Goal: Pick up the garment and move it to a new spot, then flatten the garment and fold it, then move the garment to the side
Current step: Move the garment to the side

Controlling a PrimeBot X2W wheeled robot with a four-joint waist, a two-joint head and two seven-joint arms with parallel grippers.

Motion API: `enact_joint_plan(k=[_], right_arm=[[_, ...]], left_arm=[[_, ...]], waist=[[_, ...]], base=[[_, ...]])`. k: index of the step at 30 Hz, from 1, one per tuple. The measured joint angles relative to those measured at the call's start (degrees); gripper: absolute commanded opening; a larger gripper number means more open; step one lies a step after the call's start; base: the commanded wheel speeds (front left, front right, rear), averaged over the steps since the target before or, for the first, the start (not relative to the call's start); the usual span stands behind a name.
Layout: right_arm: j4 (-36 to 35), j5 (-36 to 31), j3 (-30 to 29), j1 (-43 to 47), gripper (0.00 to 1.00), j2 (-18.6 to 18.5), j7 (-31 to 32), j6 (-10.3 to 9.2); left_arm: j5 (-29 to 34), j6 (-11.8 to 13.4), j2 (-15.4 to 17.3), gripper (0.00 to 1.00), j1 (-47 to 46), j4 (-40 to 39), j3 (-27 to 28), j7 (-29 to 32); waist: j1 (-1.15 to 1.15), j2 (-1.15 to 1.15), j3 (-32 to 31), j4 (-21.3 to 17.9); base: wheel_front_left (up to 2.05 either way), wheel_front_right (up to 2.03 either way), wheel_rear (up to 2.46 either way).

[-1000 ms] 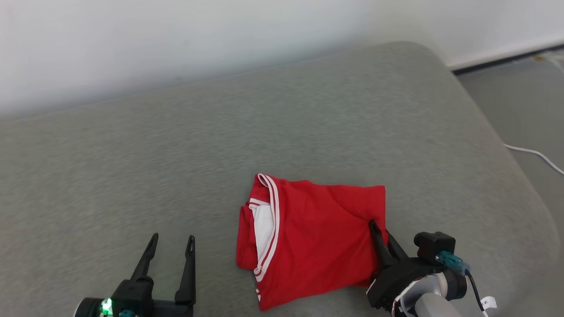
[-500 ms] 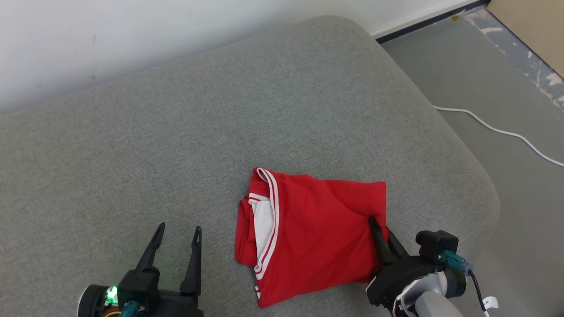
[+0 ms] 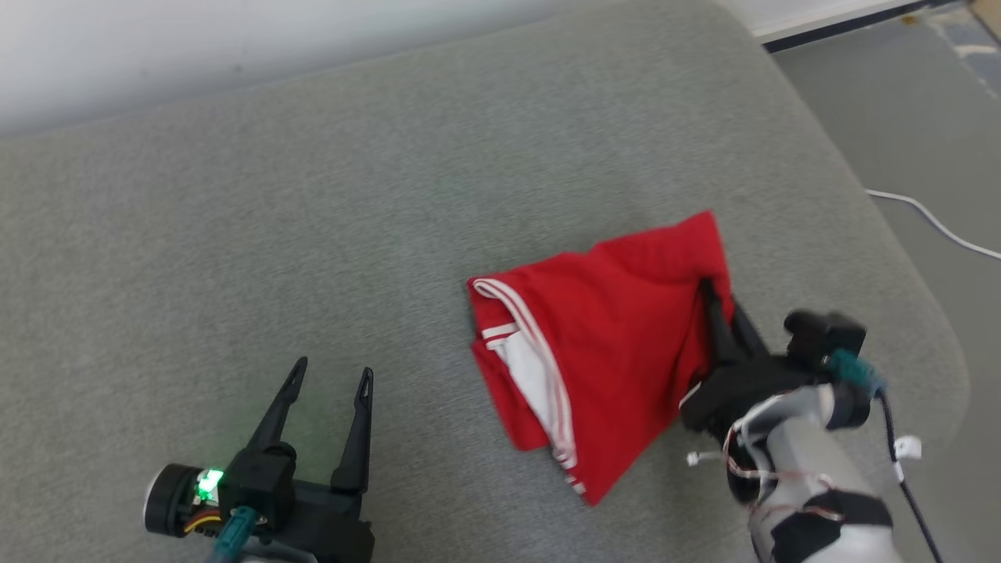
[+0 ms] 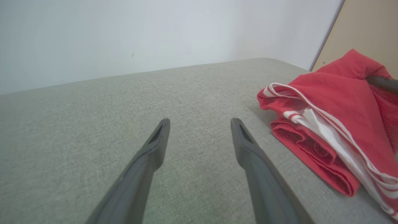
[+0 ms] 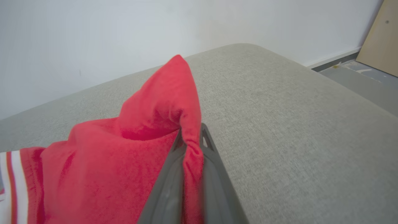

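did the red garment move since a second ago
Yes. Pinched by the right gripper, the garment has turned, its gripped corner swinging toward the grey cushion's far right corner.

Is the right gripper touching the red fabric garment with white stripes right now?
Touching. In the right wrist view the right gripper is shut on a raised fold of the red garment.

The black left tool (image 3: 333, 369) bears a green light (image 3: 208, 481).
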Motion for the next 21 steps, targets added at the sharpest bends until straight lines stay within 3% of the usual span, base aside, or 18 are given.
enact_joint_plan(k=[6, 15, 21], right_arm=[[4.01, -9.2, -10.57, -8.62, 0.0, -1.15, 0.01, 0.01], [11.48, -25.94, -30.65, -18.26, 0.0, -10.32, 0.01, 0.01], [12.87, -37.2, -41.74, -21.98, 0.0, -14.6, 0.0, 0.01]], left_arm=[[0.37, -0.01, 1.56, 1.0, -1.85, -0.86, -0.45, 0.0], [0.99, -0.01, 2.71, 1.0, -3.24, -2.65, -0.78, 0.0], [0.99, 0.32, 2.79, 1.0, -3.27, -3.04, -0.41, 0.0]], waist=[[0.0, 0.0, 2.8, 4.37], [0.0, 0.0, 6.96, 11.12], [0.0, 0.0, 9.16, 14.56]], base=[[0.0, 0.0, 0.0], [0.0, 0.0, 0.0], [0.0, 0.0, 0.0]])
